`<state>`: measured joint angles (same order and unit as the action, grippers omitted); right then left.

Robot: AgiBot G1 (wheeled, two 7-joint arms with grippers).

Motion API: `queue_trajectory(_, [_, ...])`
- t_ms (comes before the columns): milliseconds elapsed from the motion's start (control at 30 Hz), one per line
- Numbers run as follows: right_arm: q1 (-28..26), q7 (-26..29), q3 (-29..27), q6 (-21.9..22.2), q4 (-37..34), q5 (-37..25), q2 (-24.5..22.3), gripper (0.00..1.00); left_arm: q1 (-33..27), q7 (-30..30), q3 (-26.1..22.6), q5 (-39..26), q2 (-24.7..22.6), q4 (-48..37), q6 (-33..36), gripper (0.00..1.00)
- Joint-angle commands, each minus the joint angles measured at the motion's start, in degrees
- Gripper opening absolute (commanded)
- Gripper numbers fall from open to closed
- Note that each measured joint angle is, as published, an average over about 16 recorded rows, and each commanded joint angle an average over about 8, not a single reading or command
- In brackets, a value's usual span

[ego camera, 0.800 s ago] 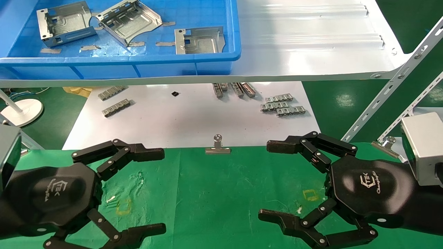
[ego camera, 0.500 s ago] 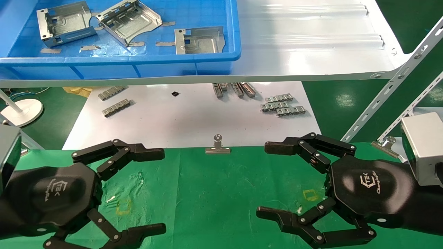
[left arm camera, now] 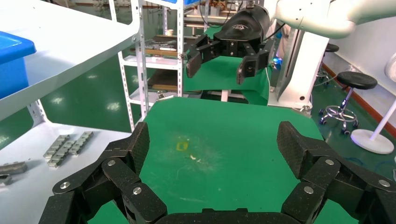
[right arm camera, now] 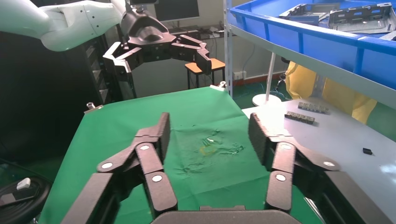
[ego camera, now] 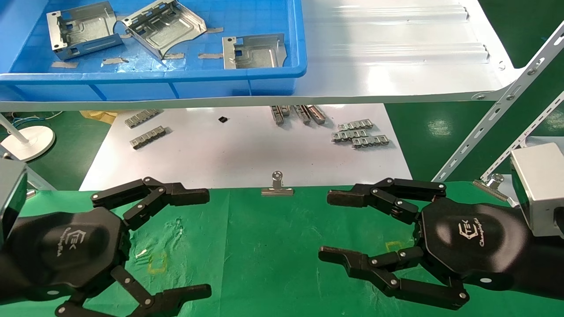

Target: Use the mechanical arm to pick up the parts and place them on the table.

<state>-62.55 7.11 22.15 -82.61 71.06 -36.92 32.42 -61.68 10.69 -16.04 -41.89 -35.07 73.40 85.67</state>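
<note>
Three silvery parts lie in a blue bin (ego camera: 154,77) on the white shelf: one far left (ego camera: 83,28), one tilted in the middle (ego camera: 165,26), one at the bin's front right (ego camera: 253,50). They also show in the right wrist view (right arm camera: 355,16). Both mechanical arms hover high over the green table (ego camera: 273,246), well short of the bin. My left gripper (ego camera: 207,243) is open and empty at the left; its own view shows only cloth between the fingers (left arm camera: 212,144). My right gripper (ego camera: 324,226) is open and empty at the right (right arm camera: 209,133).
A white sheet (ego camera: 246,149) beyond the table holds small ribbed strips (ego camera: 359,134). A binder clip (ego camera: 276,189) sits on the table's far edge, another at the right (ego camera: 491,182). Slotted struts (ego camera: 498,105) support the shelf (ego camera: 396,66). Yellow squares (ego camera: 157,263) mark the cloth.
My right gripper's fingers have drawn closer together and reached a little to the left; they remain apart. The left arm and the parts have not moved.
</note>
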Motion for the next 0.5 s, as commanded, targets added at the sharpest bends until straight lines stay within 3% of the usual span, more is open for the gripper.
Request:
queue_trajectory(33, [0.0, 0.0, 0.0, 0.0, 0.0, 0.0, 0.0, 0.0, 0.0, 0.0, 0.0, 0.0, 0.0, 0.0, 0.0, 1.0])
queue_trajectory(500, [0.0, 0.0, 0.0, 0.0, 0.0, 0.0, 0.0, 0.0, 0.0, 0.0, 0.0, 0.0, 0.0, 0.0, 0.0, 1.0])
